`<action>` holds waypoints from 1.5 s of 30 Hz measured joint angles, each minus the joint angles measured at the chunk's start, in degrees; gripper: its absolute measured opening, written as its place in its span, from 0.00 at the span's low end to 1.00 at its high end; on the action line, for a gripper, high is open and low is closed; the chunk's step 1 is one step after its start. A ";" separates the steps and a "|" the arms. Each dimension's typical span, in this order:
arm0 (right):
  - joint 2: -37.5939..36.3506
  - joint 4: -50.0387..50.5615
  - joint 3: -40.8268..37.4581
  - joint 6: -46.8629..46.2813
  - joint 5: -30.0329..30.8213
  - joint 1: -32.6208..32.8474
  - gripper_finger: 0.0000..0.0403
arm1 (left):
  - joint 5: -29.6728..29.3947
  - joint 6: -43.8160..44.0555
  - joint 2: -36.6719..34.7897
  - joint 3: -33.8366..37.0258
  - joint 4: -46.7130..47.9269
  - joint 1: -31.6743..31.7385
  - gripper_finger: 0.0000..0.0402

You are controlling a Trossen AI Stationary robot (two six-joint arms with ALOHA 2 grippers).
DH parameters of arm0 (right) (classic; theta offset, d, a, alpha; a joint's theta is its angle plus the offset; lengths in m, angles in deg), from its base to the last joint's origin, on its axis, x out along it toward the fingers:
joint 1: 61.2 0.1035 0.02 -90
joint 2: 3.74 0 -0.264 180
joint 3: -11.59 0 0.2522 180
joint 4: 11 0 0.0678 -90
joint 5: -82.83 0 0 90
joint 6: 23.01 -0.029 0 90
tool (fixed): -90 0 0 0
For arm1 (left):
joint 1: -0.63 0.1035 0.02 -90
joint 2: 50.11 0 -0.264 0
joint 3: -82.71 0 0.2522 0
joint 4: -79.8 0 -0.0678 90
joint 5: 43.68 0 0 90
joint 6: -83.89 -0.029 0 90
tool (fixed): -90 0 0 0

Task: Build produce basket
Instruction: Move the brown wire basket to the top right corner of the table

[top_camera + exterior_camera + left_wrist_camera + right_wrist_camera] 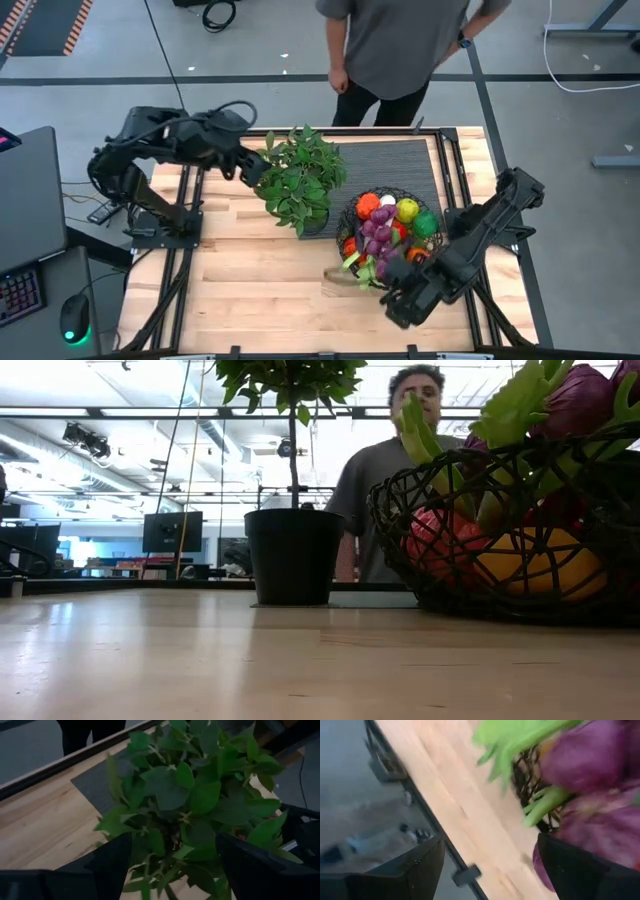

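Light wood table [260, 280] w/ dark metal frame. On it: black ribbed mat [400, 165] at the far side, potted plant [300, 180] near centre — its black pot [293, 556] at the mat's near-left corner. Wire basket [392, 238] just right of the plant, full of produce [385, 225] — straddles the mat's near edge, partly on bare wood.
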 joint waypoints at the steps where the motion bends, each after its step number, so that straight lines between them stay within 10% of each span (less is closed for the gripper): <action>1: 0.92 -0.62 0.00 1.81 -1.06 0.00 0.79 | 0.02 0.06 0.27 0.08 0.01 -0.36 0.72; 26: 15.20 -7.21 0.23 18.86 -1.23 -3.08 0.75 | -0.11 3.53 2.09 0.00 0.38 -2.84 0.72; 45: 13.08 1.70 -0.15 21.58 1.68 -1.91 0.42 | -0.11 4.14 2.09 0.00 0.36 -3.47 0.72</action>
